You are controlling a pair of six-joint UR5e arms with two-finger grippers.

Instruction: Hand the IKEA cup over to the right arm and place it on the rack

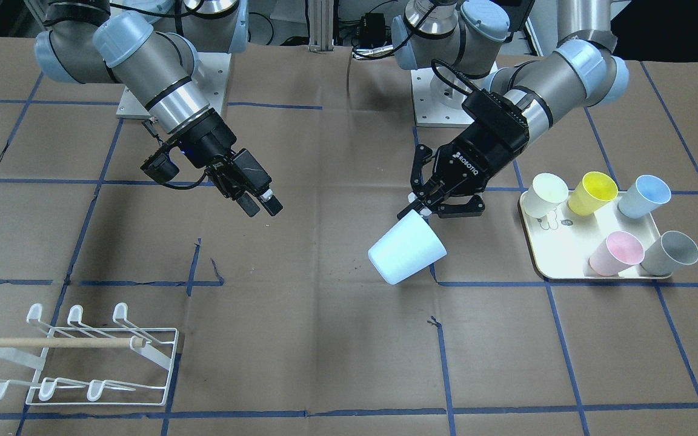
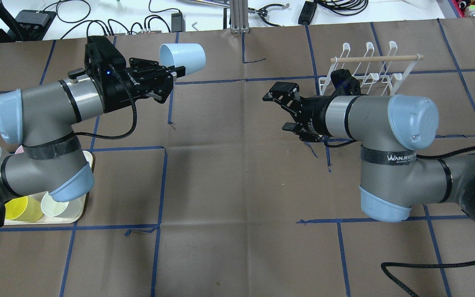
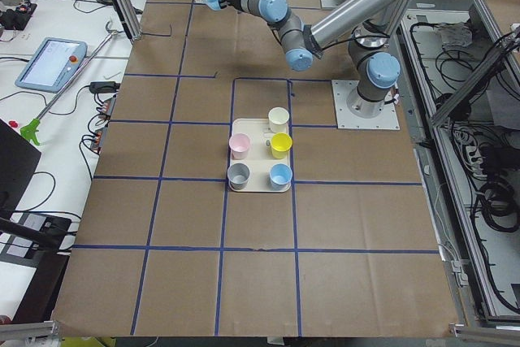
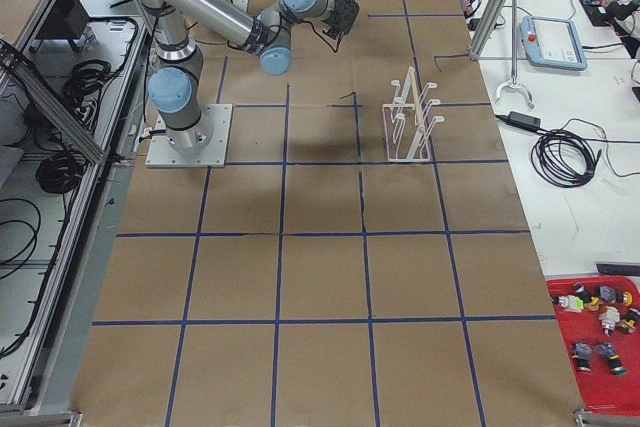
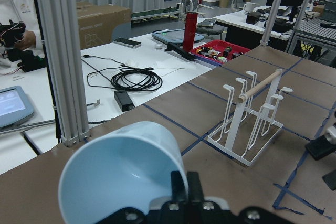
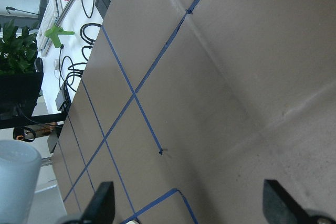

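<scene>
The IKEA cup is pale blue and hangs tilted above the table, mouth toward the far side. My left gripper is shut on its rim. In the left wrist view the cup fills the bottom left, with the fingers pinching its wall. The right arm reaches toward the table's middle. Its gripper is open and holds nothing, a gap away from the cup. The white wire rack with its wooden dowel stands on the table beyond the right arm.
A cream tray by the left arm's base holds several cups: cream, yellow, blue, pink and grey. Brown paper with blue tape lines covers the table.
</scene>
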